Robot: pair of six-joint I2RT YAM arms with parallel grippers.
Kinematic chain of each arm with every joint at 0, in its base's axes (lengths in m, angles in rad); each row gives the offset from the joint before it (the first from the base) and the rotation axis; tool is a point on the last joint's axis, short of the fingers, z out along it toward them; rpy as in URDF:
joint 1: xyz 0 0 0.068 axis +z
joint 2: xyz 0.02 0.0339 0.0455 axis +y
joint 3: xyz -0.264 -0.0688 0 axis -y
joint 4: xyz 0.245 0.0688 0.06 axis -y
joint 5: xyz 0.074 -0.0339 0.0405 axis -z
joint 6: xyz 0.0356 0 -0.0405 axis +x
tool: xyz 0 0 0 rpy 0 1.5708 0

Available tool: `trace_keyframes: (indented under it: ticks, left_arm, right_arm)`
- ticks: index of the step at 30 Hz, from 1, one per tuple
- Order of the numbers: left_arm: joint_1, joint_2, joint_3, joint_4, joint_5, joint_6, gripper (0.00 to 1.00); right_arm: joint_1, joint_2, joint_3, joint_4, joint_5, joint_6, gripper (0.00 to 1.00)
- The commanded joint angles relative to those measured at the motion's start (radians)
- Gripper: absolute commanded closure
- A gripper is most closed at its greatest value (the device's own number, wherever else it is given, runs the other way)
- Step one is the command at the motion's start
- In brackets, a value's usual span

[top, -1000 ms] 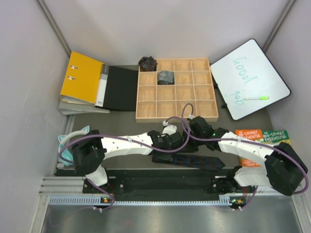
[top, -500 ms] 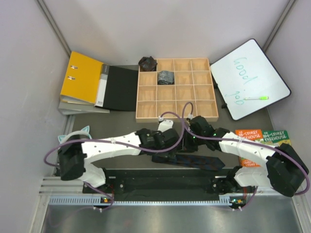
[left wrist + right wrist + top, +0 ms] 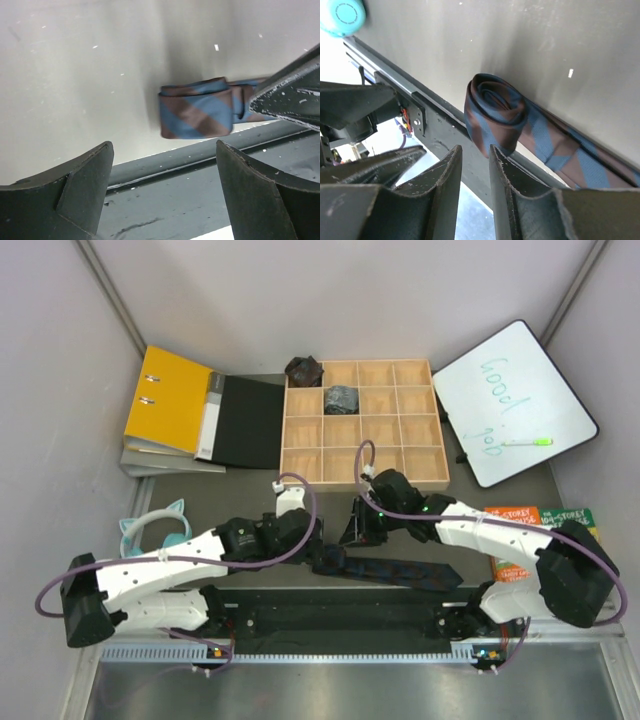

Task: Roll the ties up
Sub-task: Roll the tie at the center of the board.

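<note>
A blue-and-brown striped tie (image 3: 400, 570) lies flat along the near table edge, its left end coiled into a small roll (image 3: 197, 112) (image 3: 495, 117). My left gripper (image 3: 318, 542) (image 3: 162, 150) is wide open with nothing in it, a short way left of the roll. My right gripper (image 3: 355, 532) (image 3: 473, 147) points at the roll with only a narrow gap between its fingers and nothing in that gap. One of its fingertips (image 3: 493, 148) is at the roll's edge. A brownish-black lump (image 3: 304, 370) and a greyish one (image 3: 341, 398) sit in cells of the wooden tray (image 3: 360, 483).
A yellow binder (image 3: 170, 400) and a black folder cover (image 3: 250, 422) lie at the back left. A whiteboard (image 3: 515, 400) with a green marker (image 3: 527, 441) leans at the back right. Books (image 3: 540, 525) lie at the right, teal cat-ear headphones (image 3: 150, 530) at the left. A black rail (image 3: 330, 615) runs along the near edge.
The left arm has drawn back to the left, taking its gripper off the tie. The right gripper has slid left to the tie's coiled end.
</note>
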Motion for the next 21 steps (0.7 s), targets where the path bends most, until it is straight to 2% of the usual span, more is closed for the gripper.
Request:
trace_keyframes:
  ticks: [1,9,21]
  left_arm:
    - [0.034,-0.070,-0.044,0.036,0.004,-0.016,0.13]
    - [0.073,-0.089,-0.096,0.073,0.036,-0.009,0.14]
    - [0.100,-0.072,-0.133,0.139,0.077,0.005,0.16]
  right_arm:
    - [0.039,0.053,0.074,0.037,0.006,0.007,0.71]
    - [0.053,0.116,0.087,0.075,0.001,0.012,0.72]
    - [0.053,0.154,0.009,0.130,0.008,0.018,0.74]
